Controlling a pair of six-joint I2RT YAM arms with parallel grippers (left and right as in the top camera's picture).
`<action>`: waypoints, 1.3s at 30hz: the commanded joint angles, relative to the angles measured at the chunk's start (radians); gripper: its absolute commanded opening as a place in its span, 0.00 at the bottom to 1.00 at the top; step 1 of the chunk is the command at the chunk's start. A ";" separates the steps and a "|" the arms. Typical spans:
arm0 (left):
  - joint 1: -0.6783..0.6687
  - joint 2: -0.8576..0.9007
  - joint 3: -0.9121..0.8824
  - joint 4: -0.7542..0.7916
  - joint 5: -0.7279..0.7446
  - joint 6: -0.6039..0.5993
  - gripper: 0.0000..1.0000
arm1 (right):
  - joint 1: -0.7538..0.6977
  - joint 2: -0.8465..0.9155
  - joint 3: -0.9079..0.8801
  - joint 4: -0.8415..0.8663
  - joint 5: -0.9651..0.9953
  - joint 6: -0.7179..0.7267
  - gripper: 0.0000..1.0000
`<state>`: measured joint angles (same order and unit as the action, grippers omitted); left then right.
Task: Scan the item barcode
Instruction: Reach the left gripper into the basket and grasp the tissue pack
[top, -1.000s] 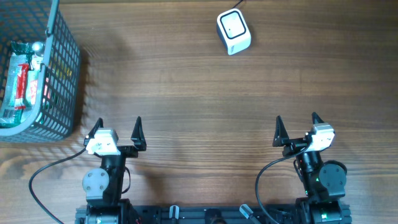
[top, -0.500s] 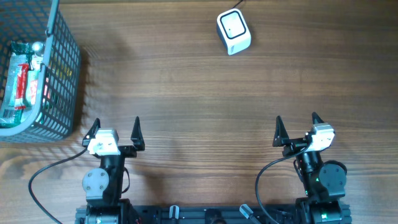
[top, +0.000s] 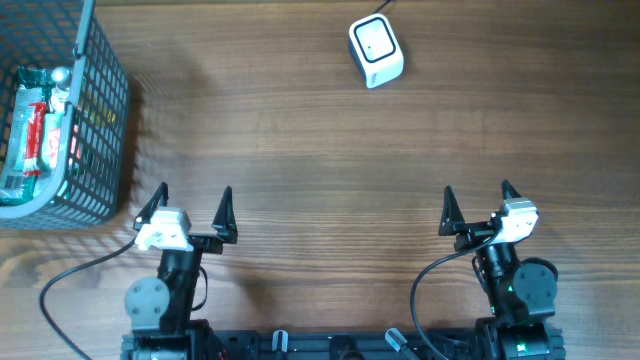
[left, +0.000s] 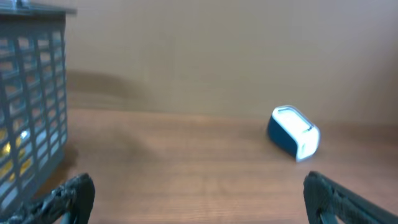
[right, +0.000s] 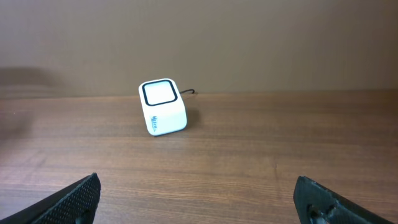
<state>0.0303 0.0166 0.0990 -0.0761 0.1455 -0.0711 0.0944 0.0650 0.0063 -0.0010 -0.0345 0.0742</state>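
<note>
Grippers both stand released, the fingers spread wide and closing on nothing.

Left gripper: jaws fully parted, hanging over the bare wooden table.

Right gripper: jaws likewise fully parted, over bare wood. The two grippers are well apart from each other.

Ahead of the left jaws and off to their left side stands a grey wire basket. Its near corner lies close to the left gripper's outer finger in the overhead view, but apart from it. Inside the basket lies a packaged item in green and red wrapping, further left of the left jaws and far from the right jaws. No barcode can be made out on it.

Farthest out sits the white scanner, resting on the table. It is well ahead of both pairs of jaws: forward and right of the left pair, forward and left of the right pair. Its dark-framed window faces back and upward, tilted toward the right wrist camera. A thin dark cable leaves its far side.
</note>
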 joint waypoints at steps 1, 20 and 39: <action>-0.006 0.088 0.307 -0.212 0.042 -0.069 1.00 | -0.004 0.004 -0.001 0.002 -0.019 0.006 1.00; 0.032 1.359 1.815 -1.083 -0.375 -0.064 1.00 | -0.004 0.004 -0.001 0.002 -0.019 0.006 1.00; 0.698 1.633 1.810 -1.044 -0.123 0.086 1.00 | -0.004 0.004 -0.001 0.002 -0.019 0.006 1.00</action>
<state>0.7036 1.6001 1.8984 -1.0836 -0.0231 -0.0093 0.0944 0.0738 0.0063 -0.0013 -0.0448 0.0742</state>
